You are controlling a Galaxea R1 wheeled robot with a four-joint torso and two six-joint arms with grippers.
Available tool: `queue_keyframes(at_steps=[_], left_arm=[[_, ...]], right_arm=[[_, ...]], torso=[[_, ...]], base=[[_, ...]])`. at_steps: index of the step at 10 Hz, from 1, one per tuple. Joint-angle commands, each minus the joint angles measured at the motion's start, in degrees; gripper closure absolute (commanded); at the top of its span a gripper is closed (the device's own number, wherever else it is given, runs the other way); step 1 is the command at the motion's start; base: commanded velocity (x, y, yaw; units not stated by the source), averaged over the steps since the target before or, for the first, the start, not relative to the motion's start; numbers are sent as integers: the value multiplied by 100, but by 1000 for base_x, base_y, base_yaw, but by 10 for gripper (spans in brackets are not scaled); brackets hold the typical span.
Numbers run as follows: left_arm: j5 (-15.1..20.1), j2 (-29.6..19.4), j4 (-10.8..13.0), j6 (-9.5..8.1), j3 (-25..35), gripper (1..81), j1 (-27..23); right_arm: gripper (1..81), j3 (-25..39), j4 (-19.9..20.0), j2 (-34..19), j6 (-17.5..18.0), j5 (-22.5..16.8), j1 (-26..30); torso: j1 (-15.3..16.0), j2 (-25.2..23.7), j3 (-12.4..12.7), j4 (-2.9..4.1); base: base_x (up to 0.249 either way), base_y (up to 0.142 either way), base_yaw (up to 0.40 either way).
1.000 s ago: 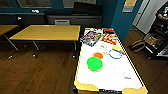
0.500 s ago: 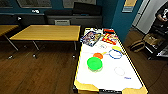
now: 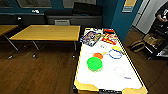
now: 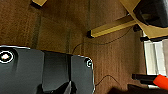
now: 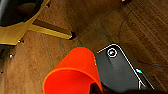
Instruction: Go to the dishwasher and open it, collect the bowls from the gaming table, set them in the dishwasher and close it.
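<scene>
The gaming table [image 3: 107, 77] stands just ahead, with a glossy white top and yellow sides. On it sit a bright green bowl [image 3: 94, 63], a smaller orange bowl [image 3: 98, 55] behind it and a yellow bowl [image 3: 116, 48] further back. In the right wrist view an orange bowl [image 5: 72, 72] hangs above the wooden floor, and my right gripper [image 5: 96, 88] is shut on its rim. My left gripper [image 4: 68, 87] hangs over bare floor beside a yellow table leg [image 4: 112, 26]. The dishwasher is out of view.
A flat blue ring [image 3: 114, 54], a colourful box [image 3: 90, 38] and red packets [image 3: 109, 37] also lie on the white top. A plain yellow-topped table [image 3: 47, 32] stands to the left. A bag [image 3: 137, 45] and a person [image 3: 162, 12] are at the right.
</scene>
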Motion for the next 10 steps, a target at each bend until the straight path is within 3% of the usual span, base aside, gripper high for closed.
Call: queue_keyframes(at_steps=[1, 3, 5, 7, 10], left_arm=[[296, -813, 50, 0, 970, 10, -611], [287, -1291, 41, -8, 1509, 10, -900], [375, -1449, -117, -8, 1782, 10, -1349], [797, -1449, -328, -8, 1817, 10, -1867], [1122, -1528, -618, -8, 2063, 10, -2579]], right_arm=[[811, -127, -235, -127, 4, -67, 79], [811, -225, -297, 24, 12, -76, 79], [811, -374, -411, 243, 12, -85, 71], [811, -567, -508, 498, 3, -102, 53], [811, -717, -552, 683, 12, -111, 26]], torso=[[0, 0, 0, 0], [0, 0, 0, 0], [0, 0, 0, 0], [0, 0, 0, 0], [0, 0, 0, 0]], base=[[0, 0, 0], [0, 0, 0], [0, 0, 0], [0, 0, 0], [0, 0, 0]])
